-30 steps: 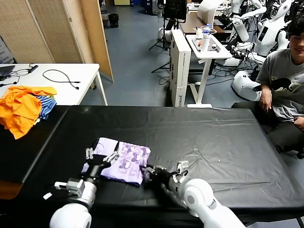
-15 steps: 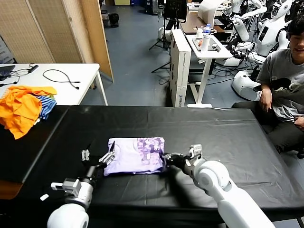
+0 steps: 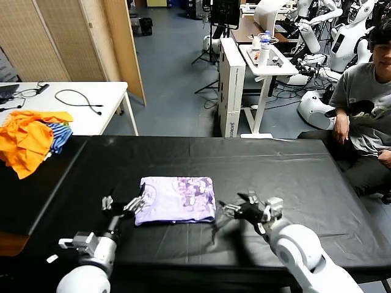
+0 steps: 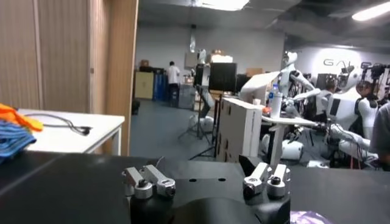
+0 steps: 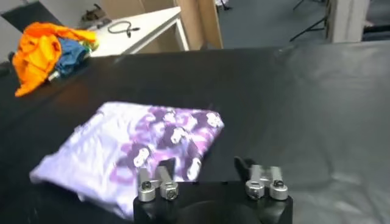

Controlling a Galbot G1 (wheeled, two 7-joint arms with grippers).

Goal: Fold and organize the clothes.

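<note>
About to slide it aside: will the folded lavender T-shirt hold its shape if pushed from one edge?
Probably not. The T-shirt looks like soft, limp cloth in loose layers, so a push likely bunches the edge. It seems light, and may drag on the black table cover.

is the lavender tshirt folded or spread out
Folded: the T-shirt lies as a compact rectangle on the black table, print side up, no sleeves sticking out.

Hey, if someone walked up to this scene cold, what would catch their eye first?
Probably the folded lavender T-shirt, purple print up, lying flat in the middle of the black table. The open left gripper sits at its left edge and the open right gripper just off its right edge, neither holding it. Next, the bright orange clothes heaped at the table's far left.
</note>
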